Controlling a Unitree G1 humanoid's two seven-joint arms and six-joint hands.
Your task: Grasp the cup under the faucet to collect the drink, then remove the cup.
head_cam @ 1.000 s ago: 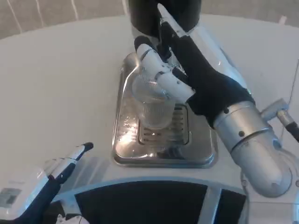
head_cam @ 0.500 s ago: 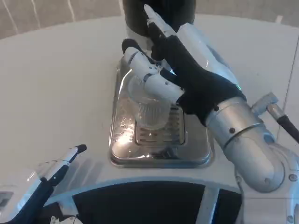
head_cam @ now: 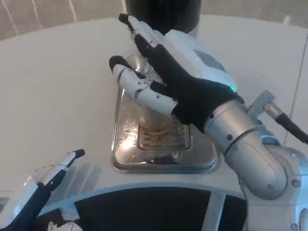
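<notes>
One clear ribbed plastic cup [head_cam: 156,122], not gripped by the open right hand [head_cam: 168,72], is seen on one steel drip tray [head_cam: 126,144]; the left hand [head_cam: 48,175] lies released.

I can read no writing anywhere here: no letters, numbers, brand marks or signs on my right robot hand [head_cam: 192,79], on the steel drip tray [head_cam: 126,144] at six o'clock of it, or on the table [head_cam: 53,86].

Drinks counter: steel drip tray [head_cam: 126,144] under dark dispenser [head_cam: 161,12]
</notes>
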